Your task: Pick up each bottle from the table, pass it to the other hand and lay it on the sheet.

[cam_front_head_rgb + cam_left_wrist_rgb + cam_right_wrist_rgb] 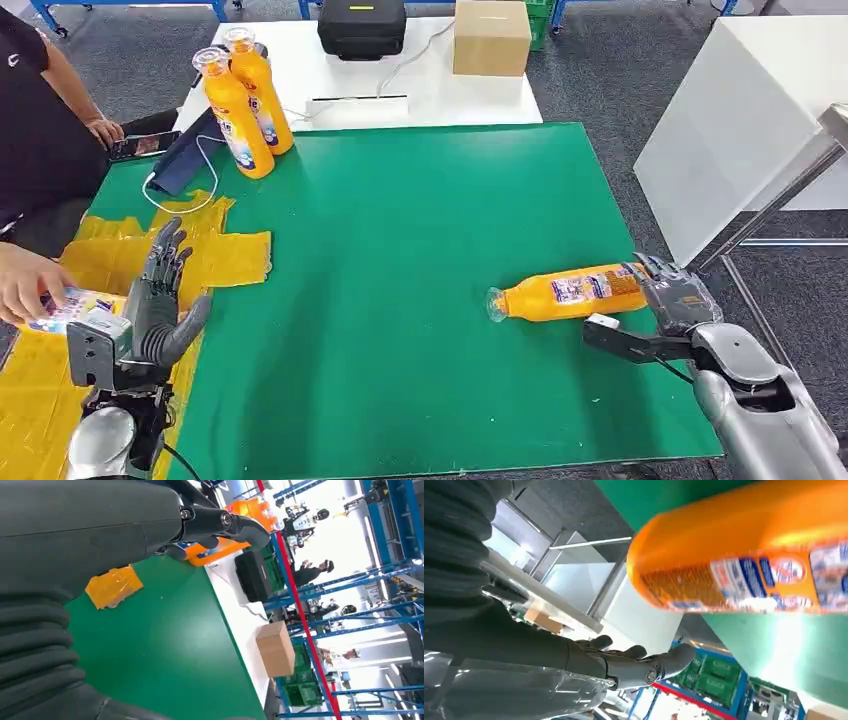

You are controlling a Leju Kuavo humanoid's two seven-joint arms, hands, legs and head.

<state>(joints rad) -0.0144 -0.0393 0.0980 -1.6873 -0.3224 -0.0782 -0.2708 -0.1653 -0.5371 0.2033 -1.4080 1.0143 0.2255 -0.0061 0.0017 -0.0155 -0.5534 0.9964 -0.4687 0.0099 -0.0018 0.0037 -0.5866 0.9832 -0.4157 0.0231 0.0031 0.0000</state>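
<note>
An orange bottle [570,292] lies on its side on the green mat [400,260] at the right, cap pointing left. My right hand [660,312] sits at its base end, fingers at the far side. In the right wrist view the bottle [749,555] hangs apart from the spread right hand [634,662]. My left hand [160,300] stands open with fingers up over the yellow sheet [230,255]. Two more orange bottles [245,100] stand upright at the back left. Another bottle [70,308] lies on the sheet.
A person sits at the left; one of their hands [25,285] rests on the bottle on the sheet, the other rests beside a phone [145,145]. A black case [362,27] and a cardboard box [491,37] stand on the white table behind. A white table [740,130] stands right.
</note>
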